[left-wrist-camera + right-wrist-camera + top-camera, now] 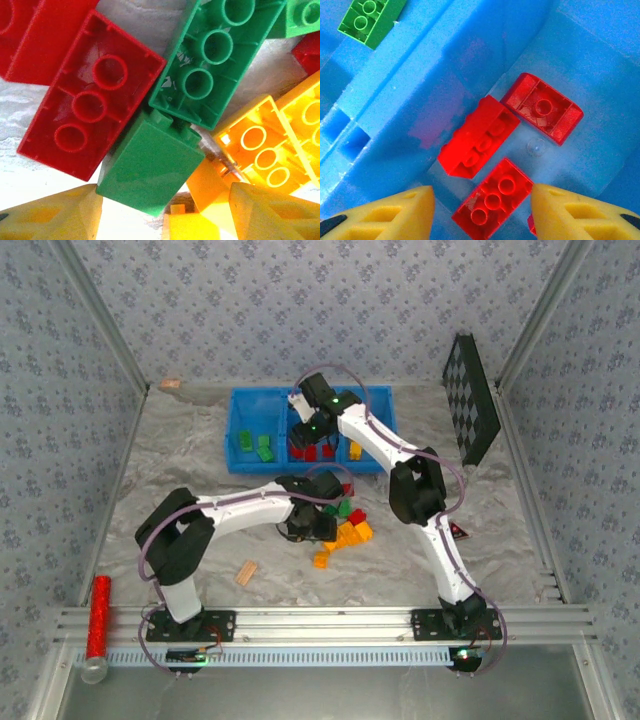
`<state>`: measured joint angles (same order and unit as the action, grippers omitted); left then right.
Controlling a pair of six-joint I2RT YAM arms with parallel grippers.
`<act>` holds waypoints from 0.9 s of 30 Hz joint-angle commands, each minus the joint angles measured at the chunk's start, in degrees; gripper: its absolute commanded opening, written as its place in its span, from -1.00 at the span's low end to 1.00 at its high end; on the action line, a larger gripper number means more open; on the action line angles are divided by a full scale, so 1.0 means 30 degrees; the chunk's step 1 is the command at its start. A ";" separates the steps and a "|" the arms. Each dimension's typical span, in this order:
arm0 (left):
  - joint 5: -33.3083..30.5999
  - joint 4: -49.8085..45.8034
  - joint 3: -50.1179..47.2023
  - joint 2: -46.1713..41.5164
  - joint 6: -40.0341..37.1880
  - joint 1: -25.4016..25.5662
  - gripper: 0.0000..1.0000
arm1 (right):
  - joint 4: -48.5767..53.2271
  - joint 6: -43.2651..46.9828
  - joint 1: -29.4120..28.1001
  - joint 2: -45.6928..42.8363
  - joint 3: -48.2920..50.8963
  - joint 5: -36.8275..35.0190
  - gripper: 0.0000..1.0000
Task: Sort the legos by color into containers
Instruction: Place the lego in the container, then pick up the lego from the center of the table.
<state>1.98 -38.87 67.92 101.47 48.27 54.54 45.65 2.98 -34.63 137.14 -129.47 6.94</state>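
Three red legos (480, 135) lie plainly in the blue bin's middle compartment (600, 125); what may be a fourth is cut off behind a fingertip of the right end effector (482, 215), which hangs above them parted and empty, bin walls close on both sides. The left end effector (162, 220), half open, straddles a green lego (150, 172) on the surface (20, 175), seemingly ungripped, with neighbouring bricks pressed close around it.

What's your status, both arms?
Left gripper open over green brick in loose pile. Right gripper open above red bricks in blue bin, middle compartment. No obstruction seen.
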 commanded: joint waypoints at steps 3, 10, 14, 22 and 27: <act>-0.0793 -0.0578 0.0448 0.0304 0.0776 0.0104 0.35 | -0.0192 0.0470 0.0148 -0.1259 0.0501 0.0579 0.10; -0.0903 -0.0737 0.0598 0.0764 0.1145 -0.0157 0.30 | -0.0210 0.0382 0.0322 -0.3133 0.0880 0.0942 0.06; -0.0730 -0.0988 0.0748 0.1191 0.1303 -0.0244 0.25 | -0.0402 0.0353 0.0601 -0.4504 0.1850 0.0910 0.08; -0.0235 -0.0611 0.0095 0.1260 0.1777 -0.0542 0.01 | -0.1371 -0.0594 0.1703 -0.7975 0.5852 0.0725 0.17; -0.0293 -0.0724 -0.0070 0.0851 0.1737 -0.0775 -0.16 | -0.1834 -0.1076 0.2413 -1.0304 0.9305 0.0375 0.21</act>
<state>0.78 -40.03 68.69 105.01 53.08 52.82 40.42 1.32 -28.14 110.19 -105.41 8.67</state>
